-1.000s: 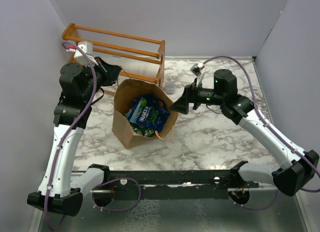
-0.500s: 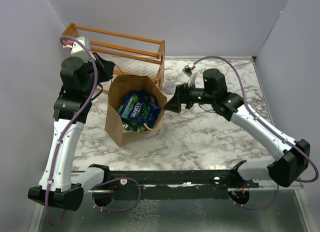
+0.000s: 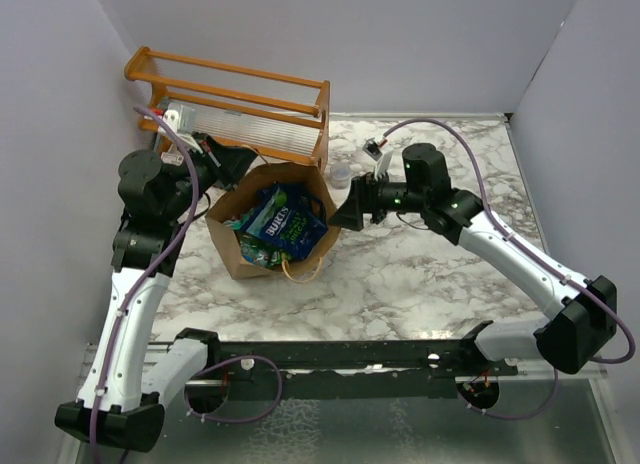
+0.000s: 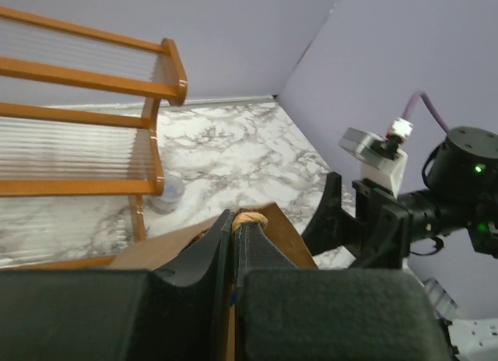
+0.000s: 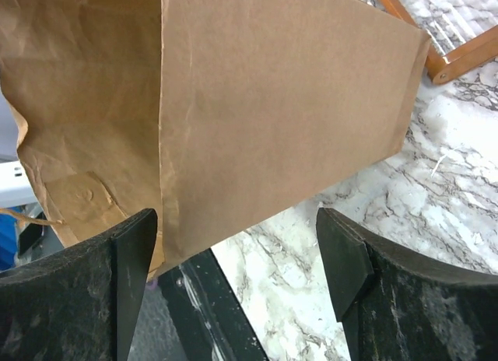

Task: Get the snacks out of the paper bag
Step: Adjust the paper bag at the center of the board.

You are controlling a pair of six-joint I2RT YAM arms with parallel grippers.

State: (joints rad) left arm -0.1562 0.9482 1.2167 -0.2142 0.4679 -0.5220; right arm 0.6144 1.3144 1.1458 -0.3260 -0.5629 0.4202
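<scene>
The brown paper bag (image 3: 232,252) stands tilted on the marble table, mouth open upward. Blue and green snack packets (image 3: 283,222) show inside it. My left gripper (image 3: 243,168) is at the bag's far left rim, shut on a twisted paper handle (image 4: 250,219), with the bag's paper (image 4: 183,248) just below. My right gripper (image 3: 347,210) is open and empty beside the bag's right side. In the right wrist view its gripper (image 5: 237,260) faces the bag's creased wall (image 5: 249,96), fingers (image 5: 134,275) spread wide, not touching it.
An orange wooden rack (image 3: 235,99) stands right behind the bag, also in the left wrist view (image 4: 85,127) and the right wrist view (image 5: 459,50). A small clear cup (image 3: 341,174) sits beside the rack. Purple walls close the left, back and right. A black rail (image 3: 340,354) runs along the near edge.
The bag has shifted left and tipped with my left gripper holding its handle. The left arm has moved a little, staying level. My right gripper has moved left, closer to the bag.
</scene>
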